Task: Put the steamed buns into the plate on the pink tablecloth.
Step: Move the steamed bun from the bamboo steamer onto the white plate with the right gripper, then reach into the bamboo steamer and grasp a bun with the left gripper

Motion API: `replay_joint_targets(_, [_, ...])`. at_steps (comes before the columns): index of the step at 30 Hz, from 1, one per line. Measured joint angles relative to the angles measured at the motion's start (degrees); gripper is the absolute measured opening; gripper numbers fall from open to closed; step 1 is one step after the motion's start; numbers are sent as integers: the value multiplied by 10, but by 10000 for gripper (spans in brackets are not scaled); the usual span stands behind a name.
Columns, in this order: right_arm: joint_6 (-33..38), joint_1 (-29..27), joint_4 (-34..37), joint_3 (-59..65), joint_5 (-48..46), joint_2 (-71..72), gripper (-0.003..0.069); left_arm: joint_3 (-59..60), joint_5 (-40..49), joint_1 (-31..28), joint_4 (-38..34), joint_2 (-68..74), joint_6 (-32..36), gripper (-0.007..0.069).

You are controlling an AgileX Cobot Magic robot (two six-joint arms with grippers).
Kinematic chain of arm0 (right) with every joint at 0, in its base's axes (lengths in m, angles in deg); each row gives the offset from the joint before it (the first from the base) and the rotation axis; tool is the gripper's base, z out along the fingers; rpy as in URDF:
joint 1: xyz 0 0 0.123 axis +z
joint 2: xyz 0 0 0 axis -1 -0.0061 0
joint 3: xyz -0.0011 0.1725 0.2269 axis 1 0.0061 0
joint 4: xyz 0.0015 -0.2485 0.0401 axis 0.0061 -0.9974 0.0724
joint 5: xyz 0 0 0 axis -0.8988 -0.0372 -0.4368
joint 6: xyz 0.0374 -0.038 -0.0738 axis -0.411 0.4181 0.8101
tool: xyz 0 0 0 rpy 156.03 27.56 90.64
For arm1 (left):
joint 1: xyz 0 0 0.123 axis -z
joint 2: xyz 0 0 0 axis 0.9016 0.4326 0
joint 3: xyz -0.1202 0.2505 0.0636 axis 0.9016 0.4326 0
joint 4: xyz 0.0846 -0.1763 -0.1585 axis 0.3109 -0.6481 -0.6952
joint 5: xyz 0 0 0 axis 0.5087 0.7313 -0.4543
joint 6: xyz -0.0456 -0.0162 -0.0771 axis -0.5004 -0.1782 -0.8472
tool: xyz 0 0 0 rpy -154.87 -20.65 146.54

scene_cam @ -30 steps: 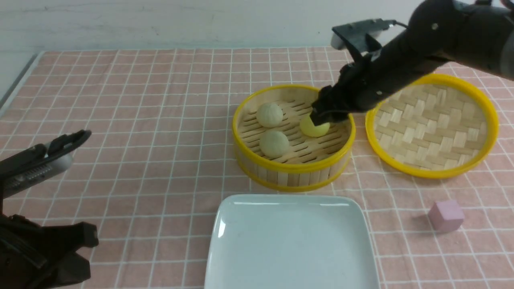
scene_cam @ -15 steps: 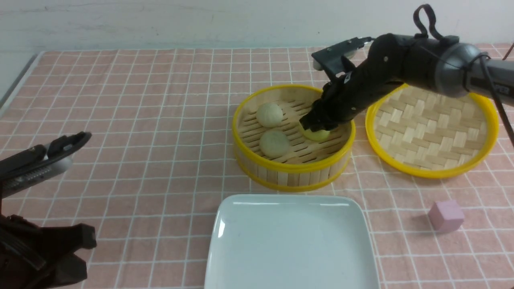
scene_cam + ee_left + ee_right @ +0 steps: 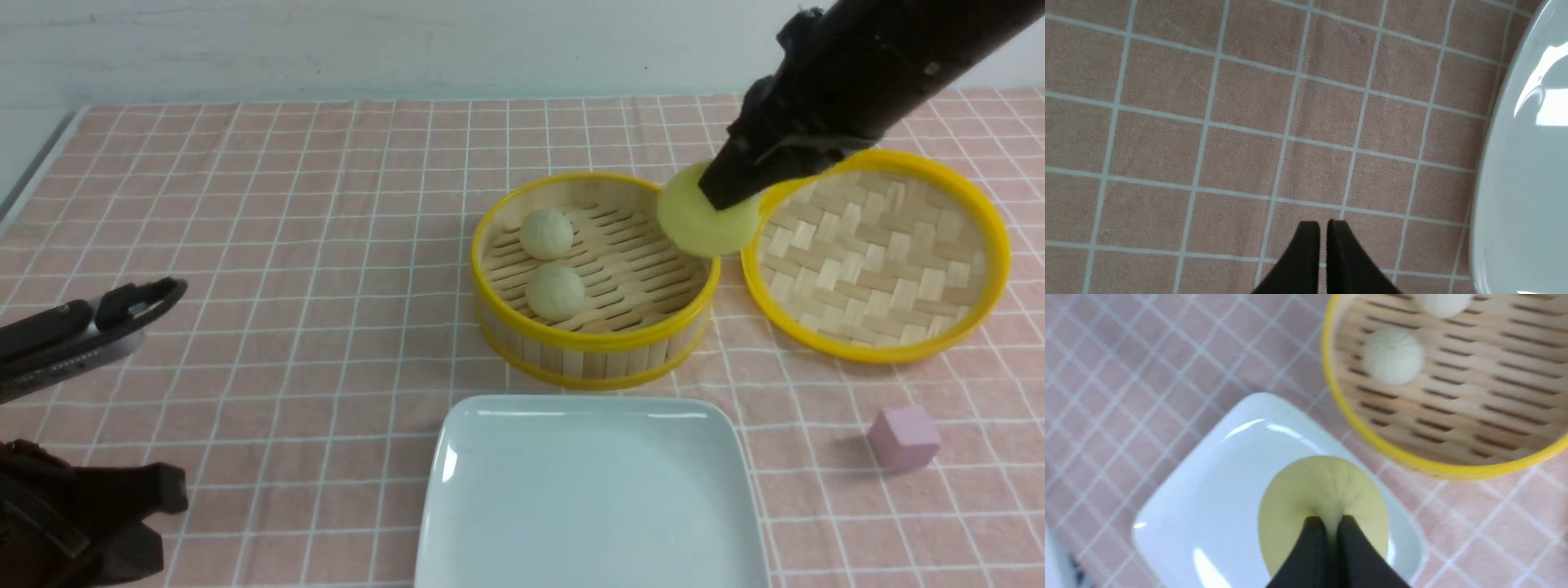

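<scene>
Hanging in the air: one smooth round yellow steamed bun (image 3: 700, 227), pinched at its top by the black right hand (image 3: 723, 196). The fingers of that hand are drawn almost together on the soft dough, which creases around their tips in the right wrist view (image 3: 1323, 486). In the front view the bun shows against the right rim of the steamer, between steamer and lid. In the right wrist view the plate lies behind it. The bun is not yet in the plate.

Far pale beige pleated bun (image 3: 547, 233) and near pale beige pleated bun (image 3: 556, 292): both resting on the slatted floor of the steamer, left of centre, close together but apart.

Round bamboo steamer with yellow rim (image 3: 596, 347): standing open on the cloth, just beyond the plate's far edge.

Large glossy white square plate with rounded corners (image 3: 592, 498): at the near edge of the front view, nothing on it.

Round woven bamboo lid with yellow rim (image 3: 878, 253): lying flat just to the right of the steamer.

Small pink cube (image 3: 903, 438): on the cloth to the right of the plate, near the lid's front.

Salmon-pink tablecloth with thin white grid lines (image 3: 286, 204): underlying every item above.

Black left hand (image 3: 151, 294): over bare cloth at far left, well apart from the steamer. Its fingertips (image 3: 1309, 232) stand nearly together with only a thin slit between them, holding nothing.
</scene>
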Motion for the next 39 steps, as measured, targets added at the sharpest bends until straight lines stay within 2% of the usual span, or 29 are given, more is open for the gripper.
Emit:
replay_joint_targets(2, [0,10,10,26,-1,2,9,0,-2,0,0,0,0,57])
replay_joint_targets(4, [-2,42,3,103,4,0,9,0,-7,0,0,0,0,62])
replay_joint_targets(7, [-21,77,-47,172,29,-5,9,0,-9,0,0,0,0,64])
replay_joint_targets(10, [-66,122,-139,253,115,-8,16,0,-9,0,0,0,0,67])
replay_joint_targets(12, [-102,138,-177,285,175,-11,28,0,-9,0,0,0,0,68])
replay_joint_targets(13, [-105,140,-179,288,175,-12,28,0,-9,0,0,0,0,68])
replay_joint_targets(14, [-131,149,-188,306,217,-19,52,0,-9,0,0,0,0,69])
replay_joint_targets(17, [-156,156,-185,319,250,-31,116,0,-9,0,0,0,0,71])
replay_joint_targets(20, [-177,158,-186,321,271,-42,242,0,-9,0,0,0,0,73])
replay_joint_targets(23, [-190,158,-191,319,266,-40,379,0,-9,0,0,0,0,76])
replay_joint_targets(24, [-191,158,-192,317,262,-39,387,0,-9,0,0,0,0,76])
replay_joint_targets(26, [-193,158,-215,298,211,-26,447,0,-9,0,0,0,0,76])
replay_joint_targets(29, [-193,158,-245,269,151,3,414,0,-10,0,0,0,0,76])
replay_joint_targets(32, [-195,158,-286,244,78,61,242,0,-19,0,-1,0,0,76])
replay_joint_targets(33, [-195,158,-290,242,74,66,228,0,-20,0,-1,0,0,76])
replay_joint_targets(34, [-198,158,-305,239,37,111,103,0,-27,0,-1,0,0,76])
replay_joint_targets(35, [-202,158,-309,239,21,135,35,0,-30,0,-1,0,0,76])
replay_joint_targets(39, [-218,158,-313,255,4,234,-13,-4,-41,0,-1,2,4,83])
